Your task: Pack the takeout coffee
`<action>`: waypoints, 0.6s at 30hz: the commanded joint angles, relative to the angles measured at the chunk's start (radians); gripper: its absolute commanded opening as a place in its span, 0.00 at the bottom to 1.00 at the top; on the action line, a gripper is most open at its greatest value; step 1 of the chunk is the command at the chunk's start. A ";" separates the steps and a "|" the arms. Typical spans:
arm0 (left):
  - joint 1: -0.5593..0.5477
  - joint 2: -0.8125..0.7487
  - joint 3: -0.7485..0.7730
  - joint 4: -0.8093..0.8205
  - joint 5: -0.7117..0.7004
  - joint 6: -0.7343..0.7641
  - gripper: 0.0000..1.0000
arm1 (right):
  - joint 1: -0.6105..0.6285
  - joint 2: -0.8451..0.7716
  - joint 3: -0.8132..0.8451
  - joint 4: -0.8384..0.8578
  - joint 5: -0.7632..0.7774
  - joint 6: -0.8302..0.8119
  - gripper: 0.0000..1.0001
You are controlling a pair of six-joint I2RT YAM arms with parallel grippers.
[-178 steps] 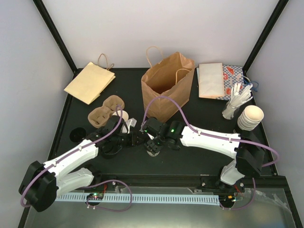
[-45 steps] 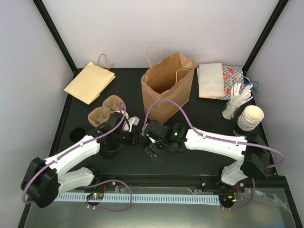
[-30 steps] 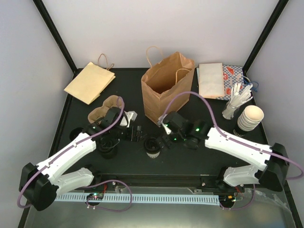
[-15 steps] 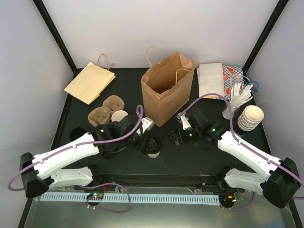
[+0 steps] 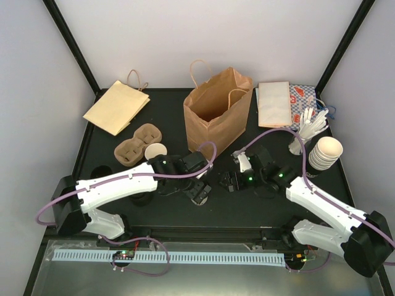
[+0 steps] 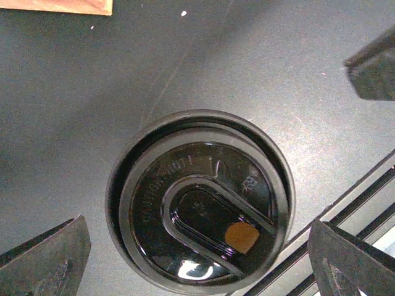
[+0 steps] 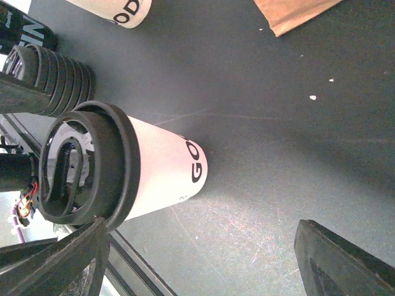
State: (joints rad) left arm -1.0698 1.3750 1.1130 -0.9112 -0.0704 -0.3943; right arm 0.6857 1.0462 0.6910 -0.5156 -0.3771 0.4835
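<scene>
Right now the small white tapered paper cup [image 7: 163, 169] with dark print on its side is standing upright on the black surface [image 5: 166, 114], toward the near edge and in front of the open brown paper bag [image 5: 216, 120]. A black plastic sip lid [image 6: 200, 203] is sitting on the cup's mouth.

The left pincer [image 5: 199, 192] is hovering directly over the lidded cup, pointing down at it. In the left wrist view its fingers [image 6: 46, 262] are standing wide apart, one at each lower corner, with the lid between them and clear of both; nothing is being gripped.

The right pincer [image 5: 228, 180] is hanging just beside the cup, on the side away from the left arm. Its fingers [image 7: 345, 259] are likewise spread wide with only bare surface between them, and its camera is looking at the cup's printed side.

A stack of black lids [image 7: 58, 77] is standing close behind the cup in the right wrist view. Farther left, a brown moulded-cardboard carrier [image 5: 133, 147] is lying with a second white cup [image 5: 155, 150] at its end.
</scene>
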 commanded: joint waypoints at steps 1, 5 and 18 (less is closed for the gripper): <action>-0.026 -0.009 0.059 -0.027 -0.034 0.009 0.99 | -0.015 -0.004 -0.033 0.066 -0.032 0.047 0.84; -0.033 -0.025 0.059 -0.020 -0.012 0.021 0.99 | -0.017 0.006 -0.036 0.074 -0.034 0.048 0.84; -0.044 0.029 0.074 -0.058 -0.005 0.020 0.99 | -0.018 0.015 -0.033 0.080 -0.043 0.046 0.85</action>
State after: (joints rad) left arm -1.1076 1.3811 1.1324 -0.9333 -0.0776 -0.3805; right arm 0.6762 1.0546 0.6556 -0.4664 -0.3992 0.5232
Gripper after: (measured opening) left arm 0.987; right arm 0.847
